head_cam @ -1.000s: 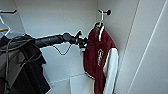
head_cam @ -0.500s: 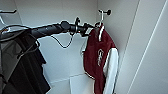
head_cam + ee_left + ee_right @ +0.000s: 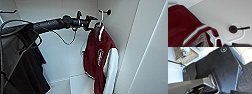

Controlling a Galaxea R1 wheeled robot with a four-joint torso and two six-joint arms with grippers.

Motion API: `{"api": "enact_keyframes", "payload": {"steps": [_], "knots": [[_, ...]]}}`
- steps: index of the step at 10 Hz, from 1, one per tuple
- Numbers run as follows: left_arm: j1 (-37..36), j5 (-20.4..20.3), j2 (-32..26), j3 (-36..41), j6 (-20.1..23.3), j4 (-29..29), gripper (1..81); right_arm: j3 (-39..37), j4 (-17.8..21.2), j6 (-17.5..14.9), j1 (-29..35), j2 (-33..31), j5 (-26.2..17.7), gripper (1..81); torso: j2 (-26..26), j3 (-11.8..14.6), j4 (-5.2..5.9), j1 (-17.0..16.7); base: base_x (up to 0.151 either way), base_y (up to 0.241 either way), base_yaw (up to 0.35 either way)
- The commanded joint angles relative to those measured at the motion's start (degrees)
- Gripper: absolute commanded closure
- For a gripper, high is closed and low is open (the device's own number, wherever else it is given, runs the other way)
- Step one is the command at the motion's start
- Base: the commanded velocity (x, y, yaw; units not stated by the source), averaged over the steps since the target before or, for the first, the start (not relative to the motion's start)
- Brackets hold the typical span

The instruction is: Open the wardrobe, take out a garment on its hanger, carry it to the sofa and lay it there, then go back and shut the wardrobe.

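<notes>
Wardrobe (image 3: 62, 10) is open, white interior in full view of the head camera. Garment (image 3: 97, 57), the maroon jacket with white sleeves, hangs on the right side of the interior on its hanger (image 3: 101, 27), close to the right wall. The hanger's hook loops over a black peg (image 3: 106, 11) on the right wall; the left wrist view shows the same: white hook (image 3: 241, 32) round the peg (image 3: 233, 29), striped collar (image 3: 196, 33) of the jacket just beside it. Left arm (image 3: 50, 24) reaches in from the left at peg height, left gripper (image 3: 93, 19) right at the hanger's neck, just above the jacket's collar. Can't tell whether its fingers are released or clenched, nor whether they touch the hanger. A black garment (image 3: 22, 62) hangs on the left side, nearer the camera, well apart from the jacket. Right wrist view: the robot's own dark plate, a woven basket (image 3: 186, 55) off to one side, dark carpet (image 3: 245, 78) below; right fingers' state can't be told.
</notes>
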Motion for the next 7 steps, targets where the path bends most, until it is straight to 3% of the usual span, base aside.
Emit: {"api": "enact_keyframes", "payload": {"steps": [1, 7], "knots": [[-10.7, 0.0, 2.0, -0.6, 0.3, -1.6, 1.0, -0.6, 0.0, -0.2, 2.5, 0.6, -3.4, 1.0, 0.0, 0.0, 0.00, 0.0, 0.000, 0.000, 0.000], [-9.7, -4.0, 7.1, -1.8, 1.0, -1.0, 1.0, -1.8, 0.0, -0.2, 2.7, 1.9, -3.5, 1.0, 0.0, 0.0, 0.00, 0.0, 0.000, 0.000, 0.000]]}}
